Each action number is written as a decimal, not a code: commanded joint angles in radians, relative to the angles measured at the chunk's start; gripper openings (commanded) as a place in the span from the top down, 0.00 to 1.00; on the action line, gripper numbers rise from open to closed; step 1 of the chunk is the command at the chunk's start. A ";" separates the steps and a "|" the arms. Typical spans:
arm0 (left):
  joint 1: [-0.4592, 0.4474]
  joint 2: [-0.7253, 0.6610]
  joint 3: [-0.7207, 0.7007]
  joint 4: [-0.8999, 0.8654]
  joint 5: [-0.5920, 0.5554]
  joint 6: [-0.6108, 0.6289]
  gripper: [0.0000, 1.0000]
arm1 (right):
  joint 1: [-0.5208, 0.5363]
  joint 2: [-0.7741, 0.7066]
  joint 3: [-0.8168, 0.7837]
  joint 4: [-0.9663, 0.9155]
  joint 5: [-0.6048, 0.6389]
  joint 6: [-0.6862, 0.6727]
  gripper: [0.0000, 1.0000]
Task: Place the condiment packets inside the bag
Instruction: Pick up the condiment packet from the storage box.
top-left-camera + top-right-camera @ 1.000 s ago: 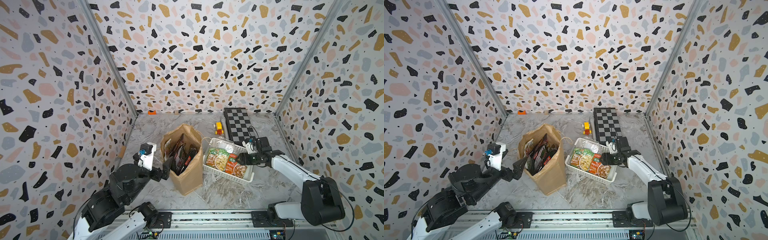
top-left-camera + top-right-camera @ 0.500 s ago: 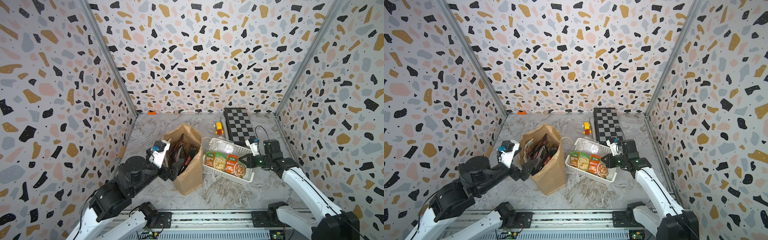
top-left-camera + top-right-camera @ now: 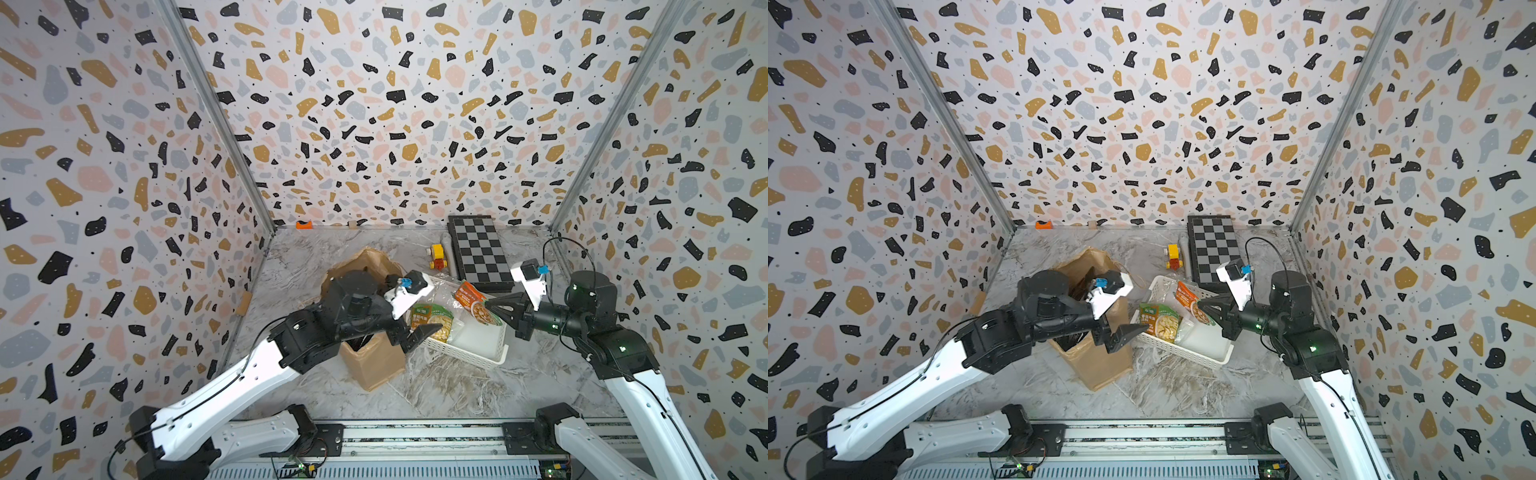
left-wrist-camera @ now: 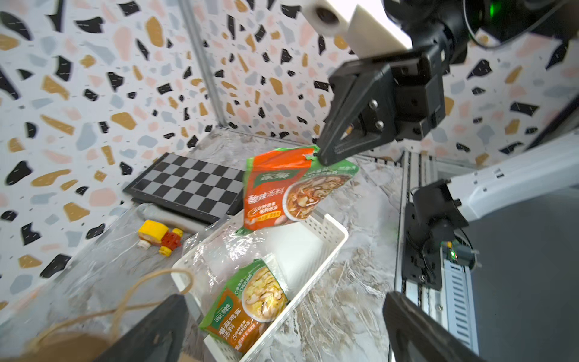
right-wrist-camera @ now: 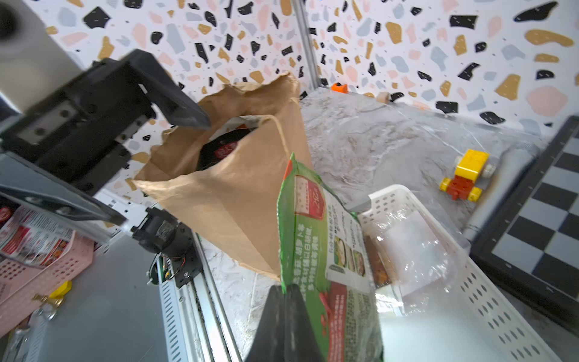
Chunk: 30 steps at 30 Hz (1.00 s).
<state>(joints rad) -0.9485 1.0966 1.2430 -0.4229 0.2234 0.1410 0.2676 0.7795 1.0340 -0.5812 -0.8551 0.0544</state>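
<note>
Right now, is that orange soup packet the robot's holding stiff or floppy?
Probably floppy: the orange packet dangles and bends from the right gripper, pinched at one edge. Likely light, since that small pinch holds it. Its glossy film may slip.

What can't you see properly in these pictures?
- Inside the tan brown paper bag: in both top views the left arm covers its mouth; the right wrist view shows only one dark packet peeking out.
- Clear plastic pouch in the white perforated basket: glare hides its contents everywhere.
- Small print on the held orange-and-green packet: too blurred, right wrist view.
- Left fingers: blurred, cut by the picture's edge in the left wrist view.
</note>
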 commanded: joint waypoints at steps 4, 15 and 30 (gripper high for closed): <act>-0.086 0.095 0.100 0.048 0.087 0.142 0.00 | 0.020 -0.054 0.034 -0.004 -0.179 -0.015 1.00; -0.145 0.173 0.174 -0.041 0.219 0.145 0.44 | 0.027 -0.135 -0.009 0.091 -0.334 0.034 1.00; -0.032 -0.291 -0.160 0.357 -0.293 -0.022 1.00 | 0.027 -0.113 -0.039 0.088 0.072 0.099 0.48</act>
<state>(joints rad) -1.0504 0.9134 1.1355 -0.3042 0.0570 0.1631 0.2913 0.6510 1.0145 -0.5098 -0.9157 0.1268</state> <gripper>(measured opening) 0.047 0.519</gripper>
